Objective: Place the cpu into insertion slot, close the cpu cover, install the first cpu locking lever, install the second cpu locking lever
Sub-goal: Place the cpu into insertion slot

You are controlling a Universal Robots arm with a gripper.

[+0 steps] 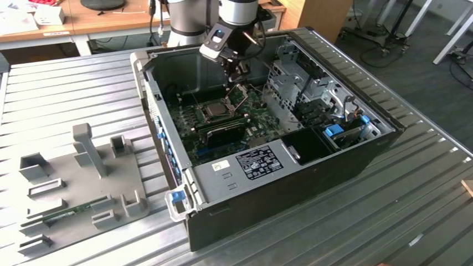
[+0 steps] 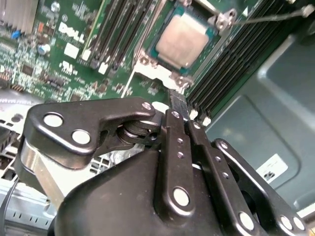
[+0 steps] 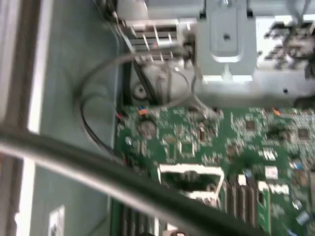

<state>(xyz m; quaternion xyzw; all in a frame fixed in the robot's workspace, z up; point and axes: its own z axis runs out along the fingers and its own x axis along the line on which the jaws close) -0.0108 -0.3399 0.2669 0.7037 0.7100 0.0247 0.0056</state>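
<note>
Already the cpu [image 2: 184,39] is lying flat, face up, in the insertion slot [image 2: 146,69]. In the exterior view the cpu cover [image 1: 238,96] is standing raised on its hinge just beside it. It looks like a thin, stiff, light plate, probably best handled by its free edge. The gripper [image 1: 236,77] is hanging at that edge with its fingers drawn together, and I cannot tell whether they are pinching the plate
</note>
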